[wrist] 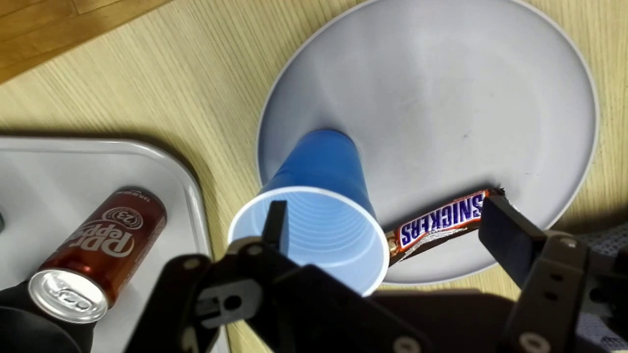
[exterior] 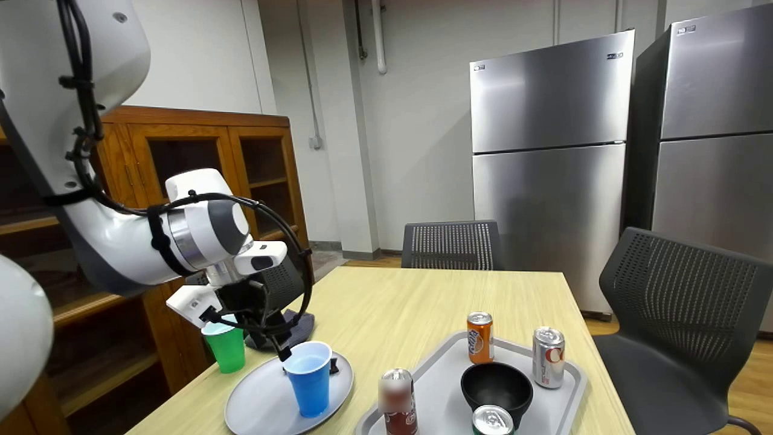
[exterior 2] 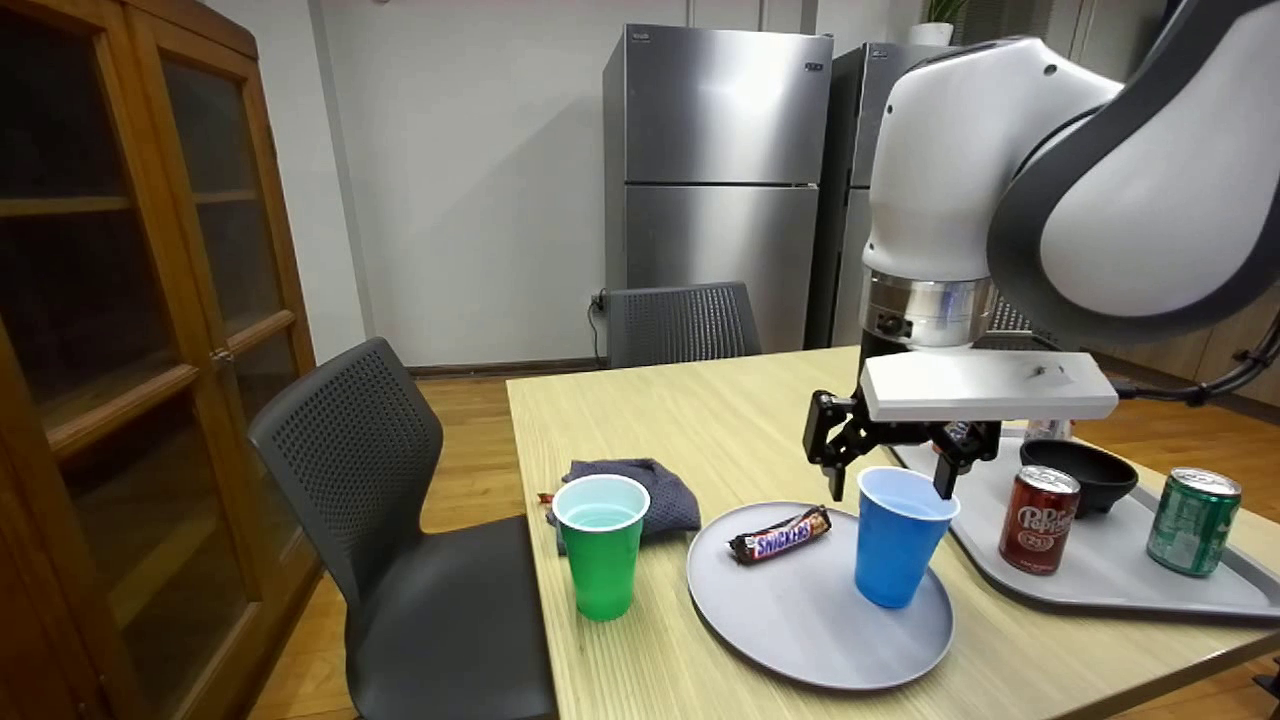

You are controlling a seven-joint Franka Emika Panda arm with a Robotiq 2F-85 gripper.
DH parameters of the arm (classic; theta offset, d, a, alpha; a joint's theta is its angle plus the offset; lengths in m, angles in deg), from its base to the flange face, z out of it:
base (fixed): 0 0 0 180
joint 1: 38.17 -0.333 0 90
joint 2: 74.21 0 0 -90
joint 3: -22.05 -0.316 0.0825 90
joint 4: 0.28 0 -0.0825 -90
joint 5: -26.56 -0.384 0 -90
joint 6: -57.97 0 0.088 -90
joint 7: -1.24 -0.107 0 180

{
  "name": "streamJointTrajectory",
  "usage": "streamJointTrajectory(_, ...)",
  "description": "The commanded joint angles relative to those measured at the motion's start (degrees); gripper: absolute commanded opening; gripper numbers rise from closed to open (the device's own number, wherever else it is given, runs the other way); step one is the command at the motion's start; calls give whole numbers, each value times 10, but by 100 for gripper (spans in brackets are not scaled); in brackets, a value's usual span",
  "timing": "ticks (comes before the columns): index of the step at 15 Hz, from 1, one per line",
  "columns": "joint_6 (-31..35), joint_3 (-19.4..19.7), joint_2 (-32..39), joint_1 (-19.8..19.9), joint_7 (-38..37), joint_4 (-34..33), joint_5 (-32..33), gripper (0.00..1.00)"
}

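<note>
Gripper (exterior 2: 890,482) is held just above the blue cup (exterior 2: 902,545), fingers spread wide apart. In the wrist view one finger (wrist: 277,225) is seen over the cup's mouth, the other over the end of the Snickers bar (wrist: 441,223); whether the rim is touched cannot be told. Blue cup is stood upright on the grey plate (exterior 2: 770,620), at the side nearer the tray (exterior 2: 1110,565). Bar is laid flat on the same plate, apart from the cup. Green cup (exterior 2: 603,560) is placed on the table (exterior: 386,302) beside the plate, dark cloth (exterior 2: 675,500) just behind it. On the tray: Dr Pepper can (exterior 2: 1040,525), green can (exterior 2: 1195,525), black bowl (exterior: 497,389), orange can (exterior: 480,338), silver can (exterior: 548,357); all cans are stood upright. Dark chairs (exterior 2: 350,450) are set around. Two steel fridges (exterior: 552,199) are seen behind in both exterior views.
</note>
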Motion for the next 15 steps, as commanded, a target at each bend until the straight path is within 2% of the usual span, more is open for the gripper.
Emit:
streamJointTrajectory(1, -6, -7, 34, 1, 27, -33, -39, 100)
streamJointTrajectory(10, -11, -29, 108, 14, 96, -100, -119, 100)
streamJointTrajectory(11, -17, -79, 113, 67, 87, -109, -105, 100)
streamJointTrajectory(15, -22, -113, 146, 105, 96, -139, -108, 100)
